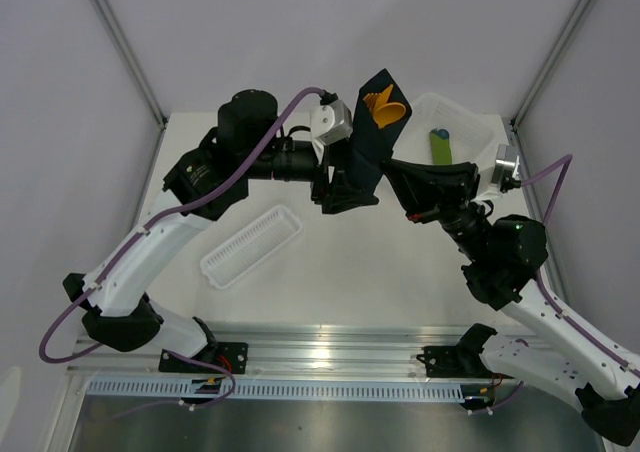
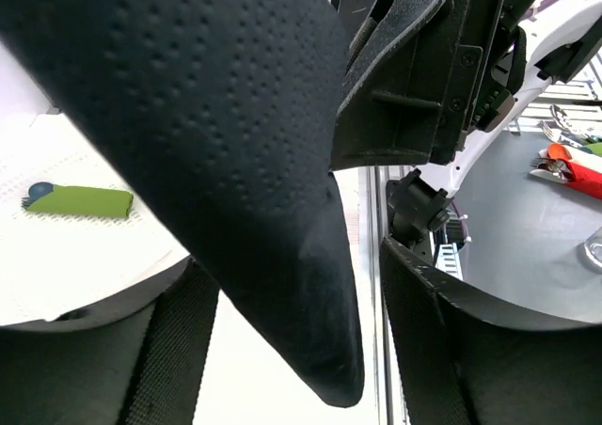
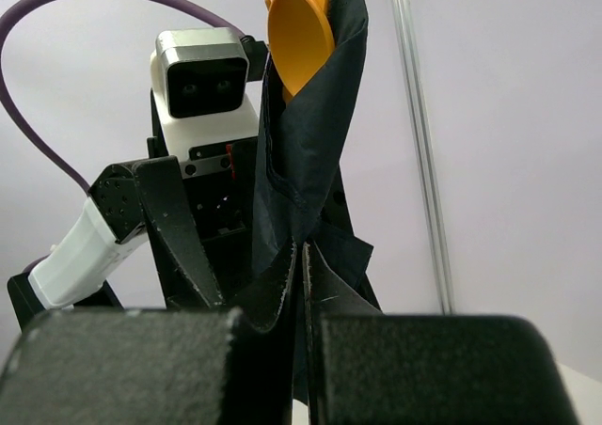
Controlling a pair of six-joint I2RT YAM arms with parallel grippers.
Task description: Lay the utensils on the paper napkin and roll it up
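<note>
The paper napkin [image 1: 368, 137] is a black roll held upright in the air above the middle of the table. The orange utensils [image 1: 385, 107] stick out of its top, with the round spoon bowl [image 3: 301, 39] clear in the right wrist view. My right gripper [image 1: 392, 177] is shut on the roll's lower edge [image 3: 303, 256]. My left gripper [image 1: 345, 194] is open. Its fingers [image 2: 179, 350] stand apart on either side of the roll's hanging tip [image 2: 324, 350], with a gap on each side.
A white slotted tray [image 1: 250, 245] lies on the table at the left. A white bin [image 1: 475, 137] at the back right holds a green rolled bundle with a blue tip [image 1: 440, 147], which also shows in the left wrist view [image 2: 85, 201].
</note>
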